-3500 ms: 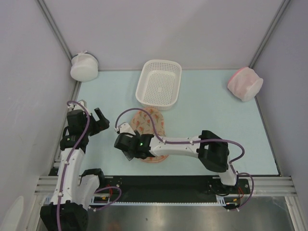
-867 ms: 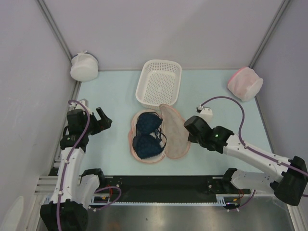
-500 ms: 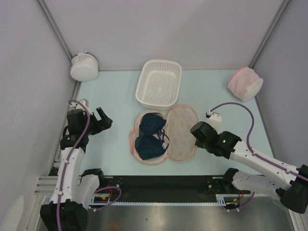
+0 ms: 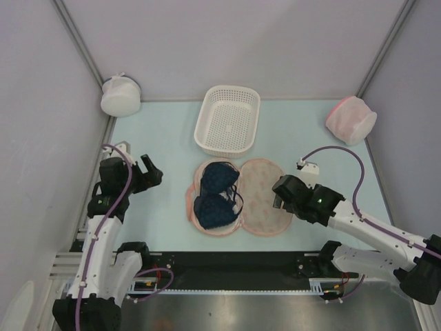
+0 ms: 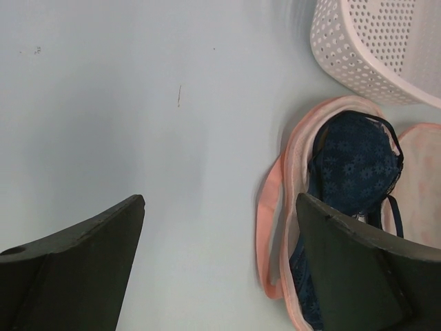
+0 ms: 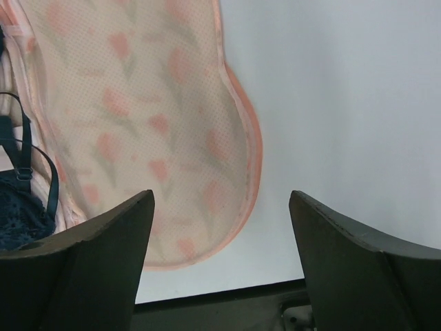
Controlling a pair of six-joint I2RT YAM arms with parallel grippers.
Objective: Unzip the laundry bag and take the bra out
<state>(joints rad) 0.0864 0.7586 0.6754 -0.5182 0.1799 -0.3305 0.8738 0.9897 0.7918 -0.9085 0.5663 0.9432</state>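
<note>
— Where do we find the bag (image 4: pixel 260 196)?

— Mid-table (image 4: pixel 158 131), unzipped and spread flat in two halves, side by side. The bra (image 4: pixel 215 196) lies in the half at 9 o'clock, cups stacked from 12 to 6, dark against the pink edging. The half at 3 o'clock is bare, showing only its flower print.

— And the basket (image 4: pixel 224 145)?

— At 12 o'clock from the bag, its near wall just beside the bag's far edge. We cannot tell whether they touch.

— Our left gripper (image 4: pixel 151 170)?

— At 9 o'clock from the bag, well apart from it, over bare table. Its jaws stand wide apart and hold nothing. Its wrist camera has the bra at 4 o'clock and the basket corner at 1 o'clock.

— Our right gripper (image 4: pixel 278 196)?

— At 3 o'clock, just beside the bare half's edge. Its jaws are spread too, with nothing between them. From its wrist camera we see the printed half filling the field at 10 o'clock, and a bra strap at the 9 o'clock edge.

— Anything else?

— A white pouch (image 4: pixel 120 96) in the corner at 10 o'clock, and a pink pouch (image 4: pixel 351 118) at 2 o'clock, both well apart from the bag.
</note>
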